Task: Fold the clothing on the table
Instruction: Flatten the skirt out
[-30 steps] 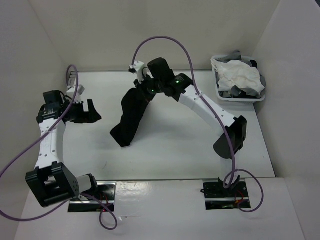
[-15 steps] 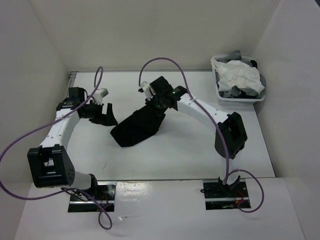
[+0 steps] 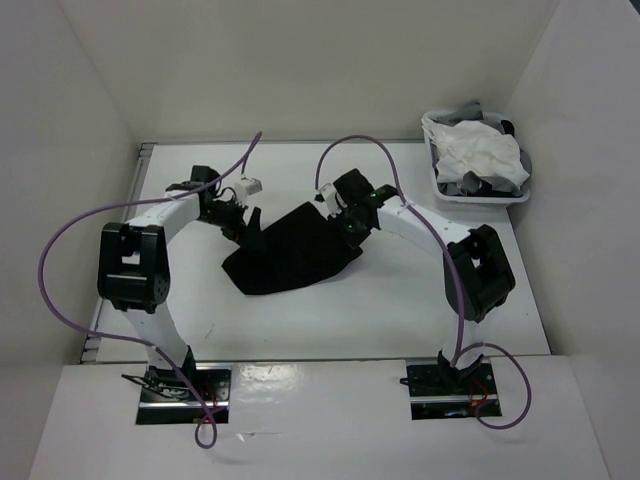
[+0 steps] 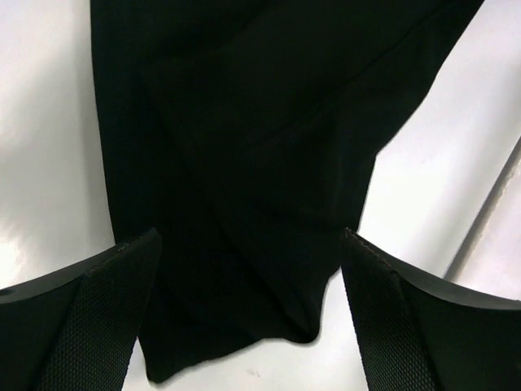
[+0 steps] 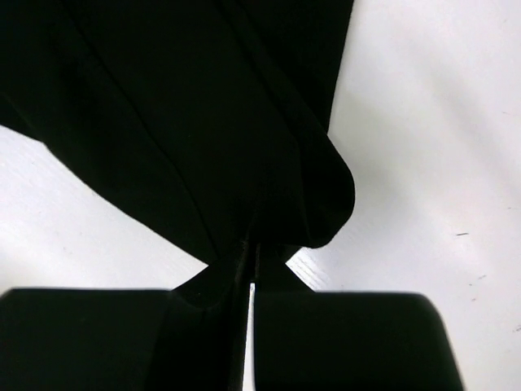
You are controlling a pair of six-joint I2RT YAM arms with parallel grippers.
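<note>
The clothing point(image 3: 292, 258) lies spread flat and black on the table point(image 3: 400, 310), near the middle, a little toward the left edge; its far right corner is pinched between the closed fingers of the right gripper point(image 3: 340, 218), which holds the cloth low over the table; the left gripper point(image 3: 240, 222) stands at the cloth's far left end with its fingers wide apart, the black fabric below and between them; a white basket point(image 3: 520, 196) with a white garment point(image 3: 480, 150) sits at the far right corner.
</note>
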